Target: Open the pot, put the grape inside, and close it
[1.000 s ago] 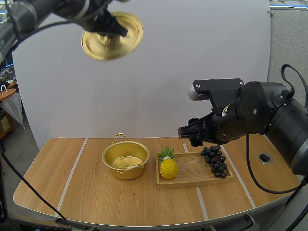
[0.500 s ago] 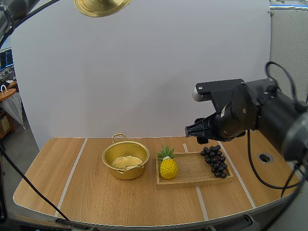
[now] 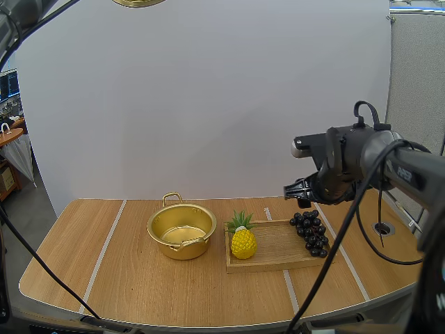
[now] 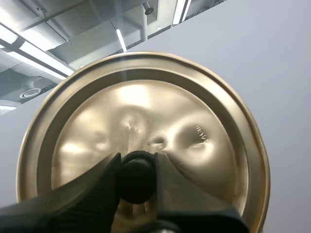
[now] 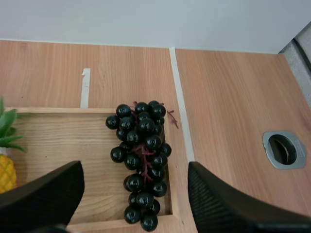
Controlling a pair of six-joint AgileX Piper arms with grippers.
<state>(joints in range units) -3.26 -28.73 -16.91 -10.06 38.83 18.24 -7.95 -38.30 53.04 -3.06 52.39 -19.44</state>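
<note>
Pot point(image 3: 182, 250), lid point(image 4: 146, 109), grape bunch point(image 5: 141, 160): one each

Pot point(image 3: 181, 232) left, tray point(image 3: 278, 245) right on the desk point(image 3: 139, 292).
The pot stands just left of the tray. On the tray, the pineapple point(image 3: 243, 241) stands at the left end and the grapes point(image 3: 310, 233) lie at the right end, apart. The right gripper point(image 3: 300, 195) hangs above the grapes; the lid point(image 3: 139, 2) is high over the desk's left.
</note>
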